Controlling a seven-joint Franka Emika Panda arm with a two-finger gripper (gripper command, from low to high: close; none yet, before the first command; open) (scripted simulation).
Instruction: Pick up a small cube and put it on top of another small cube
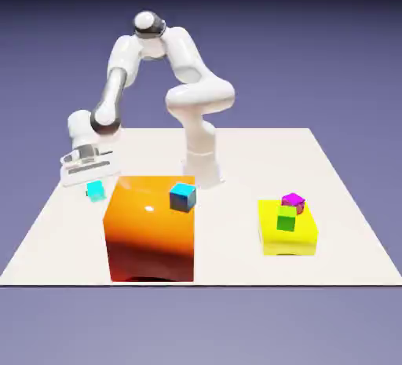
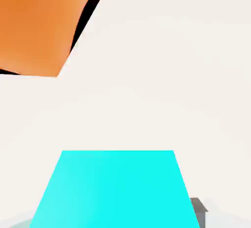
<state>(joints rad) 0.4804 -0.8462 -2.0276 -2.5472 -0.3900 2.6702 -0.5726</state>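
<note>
From the exterior view, the gripper [image 1: 91, 180] has the small turquoise cube [image 1: 96, 191] pinched between its fingers, just off the orange block's [image 1: 151, 230] left side. The cyan cube [image 1: 182, 196] sits on top of that block.

Hand view: the turquoise cube [image 2: 115, 188] fills the bottom, held tight, with the table [image 2: 162, 75] beyond. So it's the carry step; next it probably needs lifting above the block and lining up over the cyan one.

Orange block [image 1: 149, 226]; yellow block [image 1: 288, 238] bearing green cube [image 1: 286, 219], magenta cube [image 1: 293, 200].
</note>
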